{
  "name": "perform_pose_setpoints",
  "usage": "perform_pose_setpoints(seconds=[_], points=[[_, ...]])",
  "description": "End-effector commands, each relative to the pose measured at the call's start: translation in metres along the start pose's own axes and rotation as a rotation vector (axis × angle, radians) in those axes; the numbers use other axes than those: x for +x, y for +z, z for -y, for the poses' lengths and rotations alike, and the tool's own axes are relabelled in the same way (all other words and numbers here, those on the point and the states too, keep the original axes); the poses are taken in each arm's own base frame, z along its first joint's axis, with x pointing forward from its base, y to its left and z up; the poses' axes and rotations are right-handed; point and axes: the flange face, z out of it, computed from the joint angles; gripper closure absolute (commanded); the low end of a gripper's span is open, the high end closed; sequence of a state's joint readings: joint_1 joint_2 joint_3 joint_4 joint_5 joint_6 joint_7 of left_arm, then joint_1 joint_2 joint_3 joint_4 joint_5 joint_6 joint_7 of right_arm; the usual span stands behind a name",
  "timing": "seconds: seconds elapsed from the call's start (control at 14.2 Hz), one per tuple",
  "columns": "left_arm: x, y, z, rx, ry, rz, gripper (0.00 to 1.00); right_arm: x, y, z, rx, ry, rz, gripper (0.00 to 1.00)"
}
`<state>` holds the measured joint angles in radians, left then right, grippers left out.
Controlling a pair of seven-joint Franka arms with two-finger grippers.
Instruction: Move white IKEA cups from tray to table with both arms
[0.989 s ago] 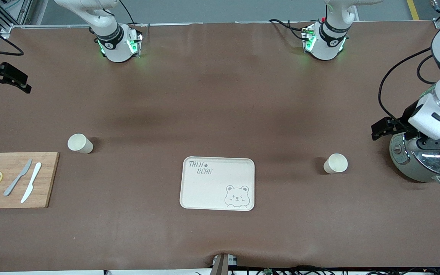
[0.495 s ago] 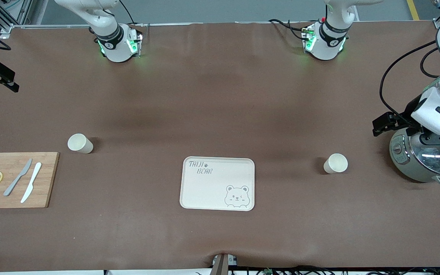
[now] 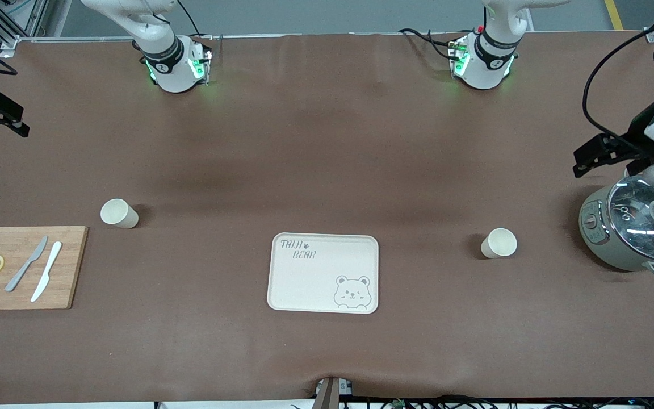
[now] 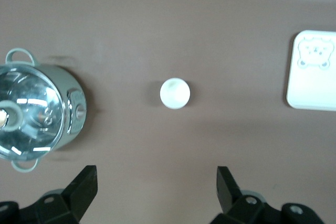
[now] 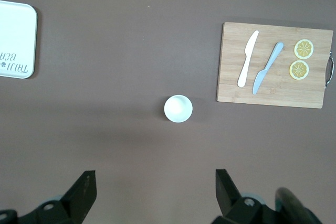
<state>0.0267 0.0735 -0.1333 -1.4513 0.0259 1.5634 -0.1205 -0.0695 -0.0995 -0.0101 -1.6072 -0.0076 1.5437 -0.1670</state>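
Cream-white cups stand upright on the brown bench (image 3: 327, 142), one toward the right arm's end (image 3: 118, 213) just beside the wooden cutting board (image 3: 23, 267), the other toward the left arm's end (image 3: 498, 243) between the tray (image 3: 323, 272) and the lidded metal pot (image 3: 636, 227). The tray, printed with a bear face, lies bare in the middle, well apart from both cups. Judged from this layout, the transfer looks complete: no cup is left on the tray, and nothing further appears to need moving.

Left hand (image 4: 155, 190): fingers spread wide, gripping nothing, raised above the bench near the pot, with its cup in sight below. Right hand (image 5: 154, 192): fingers likewise spread and empty, high over the bench at the right arm's end, looking down on its cup and the board with two knives and two lemon slices.
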Motion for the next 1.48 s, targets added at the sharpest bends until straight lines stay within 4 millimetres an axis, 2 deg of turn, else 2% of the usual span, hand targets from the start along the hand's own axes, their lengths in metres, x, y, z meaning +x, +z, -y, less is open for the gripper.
perform_pose_setpoints(seconds=[0.0, 0.14, 0.42, 1.41], points=[[-0.013, -0.005, 0.001, 0.008, -0.013, 0.018, 0.00, 0.000, -0.004, -0.003, -0.004, -0.004, 0.003, 0.00], [-0.025, 0.000, 0.001, 0.015, -0.014, 0.025, 0.00, 0.000, -0.004, -0.003, -0.003, -0.004, 0.006, 0.00], [-0.032, 0.005, 0.001, 0.017, -0.015, 0.018, 0.00, 0.000, -0.004, -0.002, -0.003, -0.006, 0.005, 0.00], [-0.023, 0.009, 0.001, 0.015, -0.015, 0.018, 0.00, 0.000, -0.004, -0.003, -0.002, -0.001, 0.006, 0.00]])
